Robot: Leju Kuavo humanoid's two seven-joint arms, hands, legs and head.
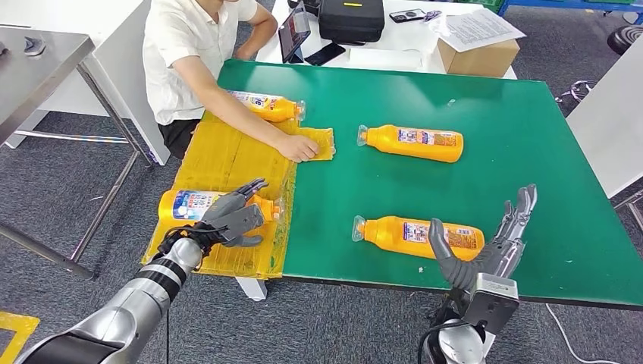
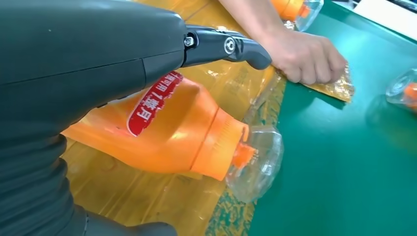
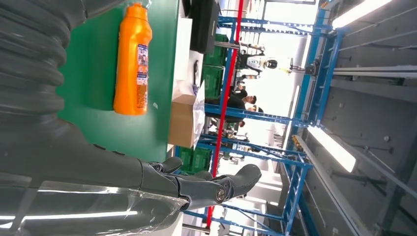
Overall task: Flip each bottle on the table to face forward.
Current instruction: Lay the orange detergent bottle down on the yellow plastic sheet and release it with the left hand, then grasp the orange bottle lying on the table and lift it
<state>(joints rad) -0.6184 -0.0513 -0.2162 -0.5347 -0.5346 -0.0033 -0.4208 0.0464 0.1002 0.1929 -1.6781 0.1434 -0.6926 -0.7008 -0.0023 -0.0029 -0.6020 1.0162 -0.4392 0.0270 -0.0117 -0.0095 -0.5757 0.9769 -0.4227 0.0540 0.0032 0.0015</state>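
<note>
Four orange bottles with clear caps lie on their sides. One (image 1: 189,205) rests on the yellow mat (image 1: 227,159) at the left front; my left hand (image 1: 231,214) lies over its neck end with fingers spread around it, not closed. The left wrist view shows that bottle (image 2: 182,132) with its red label below my finger (image 2: 226,46). A second bottle (image 1: 417,235) lies near the front edge, just beyond my right hand (image 1: 493,243), which is raised and open. A third bottle (image 1: 415,142) (image 3: 132,59) lies mid-table. The fourth (image 1: 265,106) lies by a seated person.
A person sits at the far left corner of the green table (image 1: 523,152), one hand (image 1: 299,148) (image 2: 305,56) pressing on the mat's edge. A cardboard box (image 1: 478,53), a black case (image 1: 350,19) and papers stand behind the table. A metal table (image 1: 38,61) stands at the left.
</note>
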